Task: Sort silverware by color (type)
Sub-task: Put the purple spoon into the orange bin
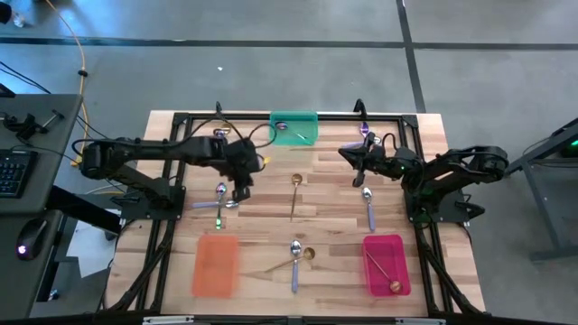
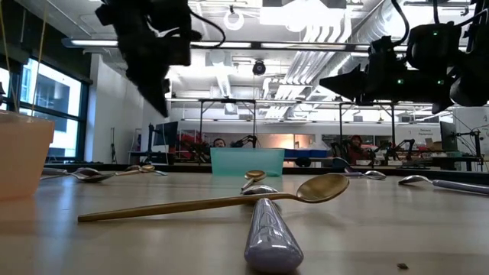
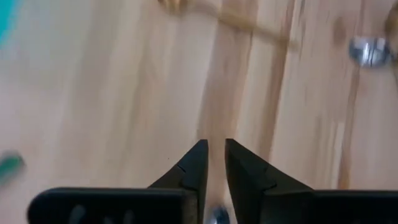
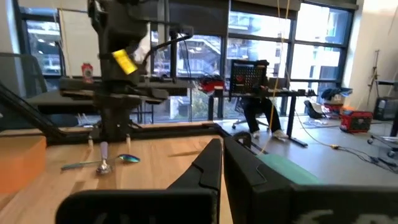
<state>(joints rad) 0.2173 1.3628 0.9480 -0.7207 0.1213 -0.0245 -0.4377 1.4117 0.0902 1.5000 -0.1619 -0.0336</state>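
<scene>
Spoons lie scattered on the wooden table. A silver spoon (image 1: 221,192) crosses another spoon (image 1: 215,206) at the left. A gold spoon (image 1: 294,194) lies in the middle and a silver one (image 1: 368,206) at the right. Near the front, a silver spoon (image 1: 295,263) crosses a gold spoon (image 1: 287,263). My left gripper (image 1: 242,190) hangs above the table just right of the left pair, pointing steeply down. Its fingers (image 3: 198,160) stand a little apart with nothing between them. My right gripper (image 1: 343,151) waits shut and level, high over the far right.
A green tray (image 1: 294,118) at the far middle holds a spoon. A pink tray (image 1: 386,268) at the near right holds a gold spoon. An orange tray (image 1: 216,264) stands at the near left. An iridescent spoon (image 1: 364,132) lies far right. A dark frame rims the table.
</scene>
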